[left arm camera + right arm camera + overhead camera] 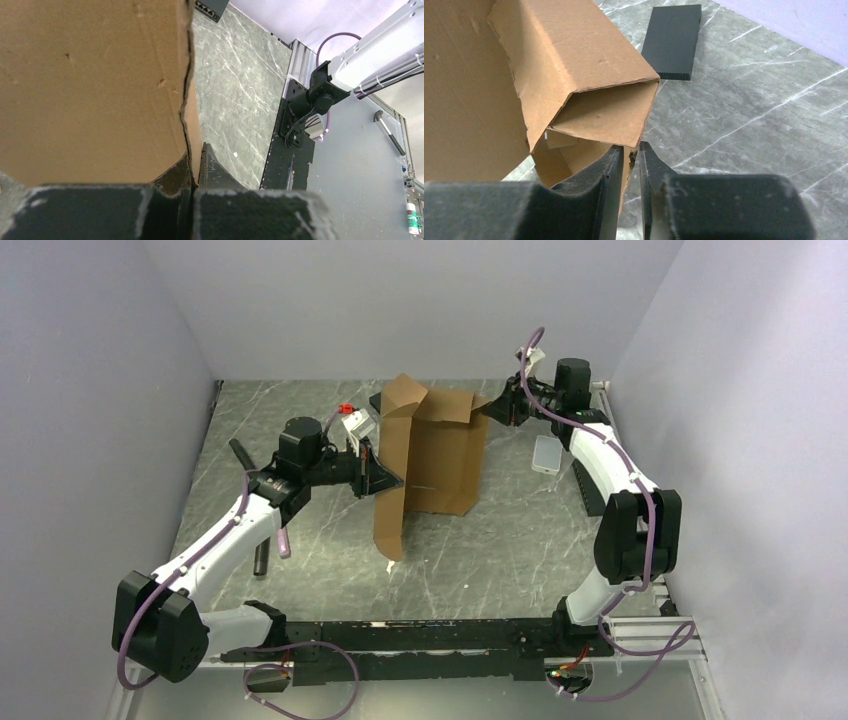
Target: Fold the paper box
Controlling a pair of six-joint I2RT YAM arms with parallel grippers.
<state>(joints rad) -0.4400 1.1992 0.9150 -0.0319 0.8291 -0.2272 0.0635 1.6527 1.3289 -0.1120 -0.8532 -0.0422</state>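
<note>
- Top view, risk: the box (430,455) stands half-raised a little to 12 o'clock of the table's (500,560) middle. One long panel hangs toward 6 o'clock with its tip on the surface. The box is held only at two edges, so it could twist or tip if the arms pull unevenly. The hanging panel could also drag and crease in the wrong place.
- Top view, pose: the left arm reaches in low from 7 o'clock, with the left gripper (378,475) at the box's 9 o'clock edge. The right arm arches over from 4 o'clock with its wrist turned back, and the right gripper (497,405) is at the box's 2 o'clock corner. The container (547,453) lies near, at the box's 3 o'clock, where a swinging flap or elbow could knock it.
- Left wrist view: the claw is together, clamped on a thin cardboard edge that runs down between the fingers. The bite looks shallow, so a hard pull could slip the wall out or tear it along that edge.
- Right wrist view: the jaws stand nearly together astride the lower edge of a folded flap, with card between them. A sliver of gap shows, so I cannot tell whether they bite yet. If the pinch lands only on the corner, the flap may spring out of it. The slab (672,40) lies well apart at 12 o'clock and looks like no threat.
</note>
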